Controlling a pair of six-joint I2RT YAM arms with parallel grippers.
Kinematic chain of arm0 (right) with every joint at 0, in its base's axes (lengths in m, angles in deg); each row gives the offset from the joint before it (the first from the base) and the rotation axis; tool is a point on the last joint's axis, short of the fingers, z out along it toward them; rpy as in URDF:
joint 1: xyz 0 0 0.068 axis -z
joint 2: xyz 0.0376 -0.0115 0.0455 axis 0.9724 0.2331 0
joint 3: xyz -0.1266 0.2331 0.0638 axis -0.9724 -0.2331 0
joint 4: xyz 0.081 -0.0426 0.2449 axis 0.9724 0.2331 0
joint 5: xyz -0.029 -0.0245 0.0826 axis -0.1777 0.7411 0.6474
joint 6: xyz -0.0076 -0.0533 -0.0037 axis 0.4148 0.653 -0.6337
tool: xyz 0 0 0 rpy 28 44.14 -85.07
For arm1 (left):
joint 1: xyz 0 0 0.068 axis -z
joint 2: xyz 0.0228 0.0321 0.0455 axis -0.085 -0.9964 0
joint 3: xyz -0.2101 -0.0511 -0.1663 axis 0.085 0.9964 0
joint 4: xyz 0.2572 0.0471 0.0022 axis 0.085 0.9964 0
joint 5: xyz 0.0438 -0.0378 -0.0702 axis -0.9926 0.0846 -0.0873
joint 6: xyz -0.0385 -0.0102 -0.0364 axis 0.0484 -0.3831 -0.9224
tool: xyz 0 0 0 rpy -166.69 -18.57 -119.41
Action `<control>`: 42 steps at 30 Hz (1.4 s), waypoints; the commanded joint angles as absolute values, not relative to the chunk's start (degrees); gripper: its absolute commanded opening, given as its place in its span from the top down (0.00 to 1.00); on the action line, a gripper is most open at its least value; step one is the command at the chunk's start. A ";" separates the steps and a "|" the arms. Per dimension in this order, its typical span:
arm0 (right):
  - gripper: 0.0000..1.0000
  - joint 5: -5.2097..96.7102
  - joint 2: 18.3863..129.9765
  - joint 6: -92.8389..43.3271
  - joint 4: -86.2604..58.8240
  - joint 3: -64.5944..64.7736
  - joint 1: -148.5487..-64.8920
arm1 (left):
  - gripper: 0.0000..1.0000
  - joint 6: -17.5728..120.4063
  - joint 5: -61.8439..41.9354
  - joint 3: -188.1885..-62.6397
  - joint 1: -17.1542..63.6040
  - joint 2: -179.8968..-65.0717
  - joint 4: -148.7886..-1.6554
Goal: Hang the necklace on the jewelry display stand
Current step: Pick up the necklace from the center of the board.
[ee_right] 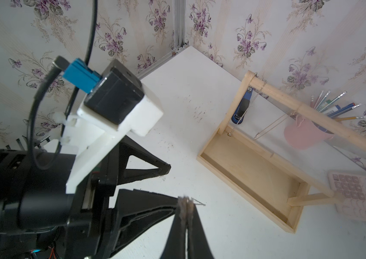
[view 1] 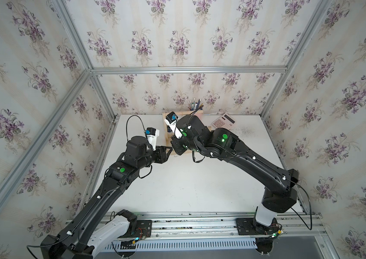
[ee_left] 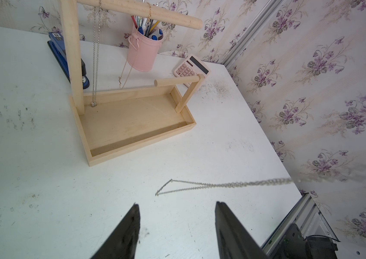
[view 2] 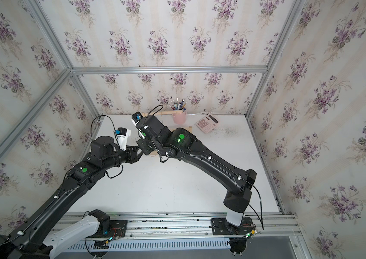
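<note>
Near half of table (view 1: 188, 190) open. Far side crowded: stand (ee_left: 132, 125), cup (ee_left: 143, 53) behind, calculator (ee_left: 192, 67) right, stapler (ee_left: 62, 56) left.

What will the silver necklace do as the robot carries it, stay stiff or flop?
Probably flop: the necklace is a thin chain, folded into a narrow loop trailing from the shut right hand. It likely swings easily, like the other chains hanging on the jewelry display stand. It might slip, since only the hand's tips pinch it.

no legible text, stapler label (ee_left: 56, 35) too blurred
</note>
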State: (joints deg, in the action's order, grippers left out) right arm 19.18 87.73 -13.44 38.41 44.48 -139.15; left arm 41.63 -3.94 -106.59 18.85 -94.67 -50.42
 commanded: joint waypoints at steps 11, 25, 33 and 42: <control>0.98 17.97 87.71 -13.42 37.07 44.23 -139.16 | 0.43 43.13 -2.93 -109.43 18.90 -92.44 -48.64; 0.98 17.93 86.92 -13.28 36.55 44.31 -139.18 | 0.43 43.10 -0.29 -108.04 19.37 -95.19 -49.99; 0.98 17.93 86.05 -13.35 36.60 44.29 -139.18 | 0.42 43.43 -1.36 -108.01 19.55 -96.66 -50.61; 0.98 18.72 85.67 -13.29 36.27 44.27 -139.18 | 0.43 44.07 -5.31 -108.95 19.56 -96.67 -49.87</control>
State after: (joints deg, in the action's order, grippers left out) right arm 18.42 86.18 -13.39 37.60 44.11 -139.15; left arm 43.08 -3.27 -108.23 19.53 -96.64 -49.17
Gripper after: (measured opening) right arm 0.049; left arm 0.575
